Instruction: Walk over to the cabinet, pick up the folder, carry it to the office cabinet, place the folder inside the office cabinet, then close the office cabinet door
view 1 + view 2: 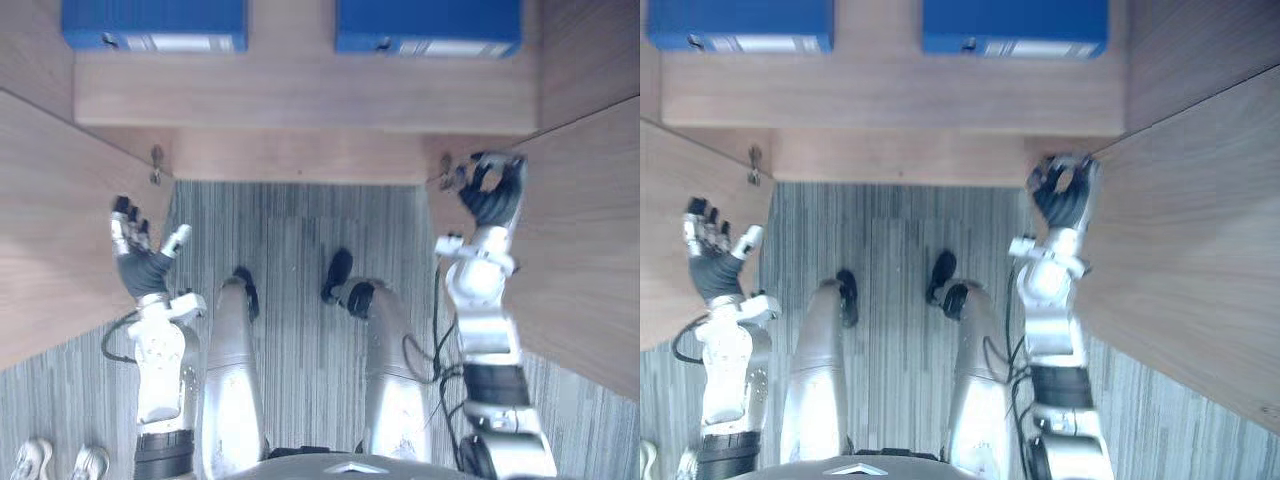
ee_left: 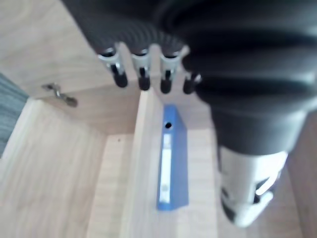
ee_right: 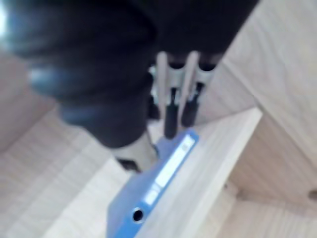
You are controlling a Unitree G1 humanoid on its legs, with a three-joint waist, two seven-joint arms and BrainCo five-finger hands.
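Two blue folders lie flat on the cabinet shelf (image 1: 300, 95), one at the left (image 1: 155, 25) and one at the right (image 1: 428, 25). The left wrist view looks down on a blue folder (image 2: 171, 168) past the fingers (image 2: 141, 69), and the right wrist view shows a blue folder (image 3: 153, 193) on the shelf edge. My left hand (image 1: 140, 255) is raised beside the open left door (image 1: 60, 250), fingers spread and empty. My right hand (image 1: 493, 195) is up by the inner edge of the open right door (image 1: 590, 250), fingers loosely bent, holding nothing.
Both wooden doors stand open to either side of me, leaving a narrow strip of striped grey carpet (image 1: 290, 240) between them. A metal hinge (image 1: 157, 165) sits at the left door's inner corner. A person's white shoes (image 1: 55, 460) show at the lower left.
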